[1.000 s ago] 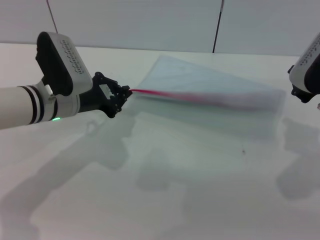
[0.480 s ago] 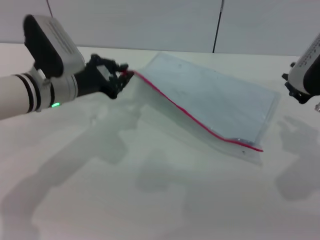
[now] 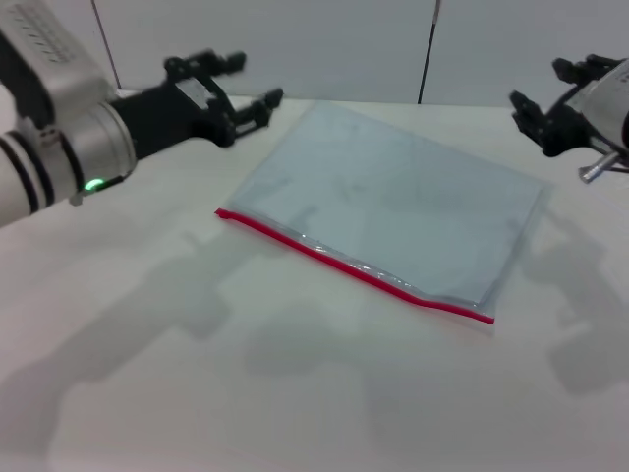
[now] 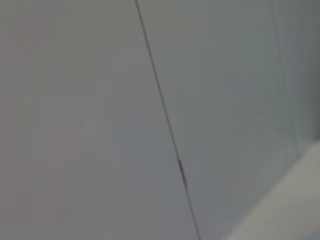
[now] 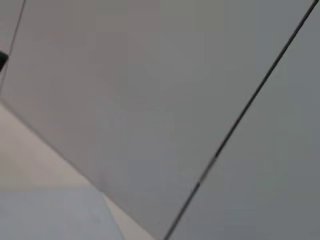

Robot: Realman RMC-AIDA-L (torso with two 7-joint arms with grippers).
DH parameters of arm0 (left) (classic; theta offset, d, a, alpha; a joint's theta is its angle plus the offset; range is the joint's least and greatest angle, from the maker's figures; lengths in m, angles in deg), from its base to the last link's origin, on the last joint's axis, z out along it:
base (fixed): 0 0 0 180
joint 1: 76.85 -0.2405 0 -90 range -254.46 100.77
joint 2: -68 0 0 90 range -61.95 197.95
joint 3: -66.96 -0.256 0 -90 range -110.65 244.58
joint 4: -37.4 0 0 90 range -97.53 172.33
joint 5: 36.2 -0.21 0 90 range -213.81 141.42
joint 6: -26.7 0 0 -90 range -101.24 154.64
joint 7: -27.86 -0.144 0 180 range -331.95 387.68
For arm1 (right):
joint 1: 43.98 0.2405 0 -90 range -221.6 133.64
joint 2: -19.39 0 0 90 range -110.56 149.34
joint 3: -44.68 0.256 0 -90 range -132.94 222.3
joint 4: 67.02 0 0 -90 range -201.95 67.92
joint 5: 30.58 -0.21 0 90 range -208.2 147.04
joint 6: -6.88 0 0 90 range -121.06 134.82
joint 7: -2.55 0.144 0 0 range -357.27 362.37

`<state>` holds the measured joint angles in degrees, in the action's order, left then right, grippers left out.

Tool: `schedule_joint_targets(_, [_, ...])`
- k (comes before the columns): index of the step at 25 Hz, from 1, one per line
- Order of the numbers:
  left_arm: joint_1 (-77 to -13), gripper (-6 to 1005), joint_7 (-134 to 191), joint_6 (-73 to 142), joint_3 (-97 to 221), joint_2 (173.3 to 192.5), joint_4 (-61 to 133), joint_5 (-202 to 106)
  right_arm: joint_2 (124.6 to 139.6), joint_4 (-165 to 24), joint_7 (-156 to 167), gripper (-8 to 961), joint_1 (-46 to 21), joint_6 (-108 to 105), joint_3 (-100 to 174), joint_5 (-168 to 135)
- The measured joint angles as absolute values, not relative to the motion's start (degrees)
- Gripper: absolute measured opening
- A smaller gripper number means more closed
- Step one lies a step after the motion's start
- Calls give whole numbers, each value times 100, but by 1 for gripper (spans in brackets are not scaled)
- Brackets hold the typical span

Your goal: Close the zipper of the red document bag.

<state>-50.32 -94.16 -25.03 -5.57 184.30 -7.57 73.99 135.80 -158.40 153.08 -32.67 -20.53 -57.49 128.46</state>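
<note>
The bag (image 3: 393, 211) lay flat on the white table (image 3: 197, 374), with its red zipper (image 3: 344, 261) along the near edge. The left gripper (image 3: 241, 84) hung above the table by the bag's far left corner, fingers spread and holding nothing. The right gripper (image 3: 545, 103) hung past the far right corner, fingers spread too.

White arms, black tools, green light

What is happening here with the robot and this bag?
Nothing holds the bag now. It lies flat on the table, its red zipper along the edge nearest the robot. The left gripper is open, raised beyond the bag's far left corner. The right gripper is open too, raised by its far right side.
</note>
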Motion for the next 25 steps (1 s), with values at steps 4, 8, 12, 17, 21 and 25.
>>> schedule_joint_targets(4, [-5312, 656, -10165, -2600, -616, 18457, -734, 8744, 13579, -15416, 15320, 526, -3398, -1069, -5926, 12231])
schedule_joint_targets(8, [-5567, 694, -10984, -2840, -814, 18498, -657, 9981, 13571, -14787, 15323, 528, -3500, 229, -6149, 11548])
schedule_joint_targets(12, [-5725, 732, -11832, -2830, -1391, 18506, -548, 11154, 13568, -14122, 15352, 525, -3521, 1420, -6314, 10928])
schedule_joint_targets(17, [-5767, 741, -12785, -2562, -1977, 18507, -332, 12642, 13559, -13492, 15373, 520, -3442, 2335, -6461, 10297])
schedule_joint_targets(21, [-5782, 741, -12962, -2375, -2066, 18507, -255, 12968, 13559, -13059, 15688, 520, -3436, 3271, -6730, 9968])
schedule_joint_targets(25, [-5732, 741, -12955, -2297, -2053, 18507, -117, 12981, 13558, -12768, 15932, 519, -3370, 3689, -6873, 9951])
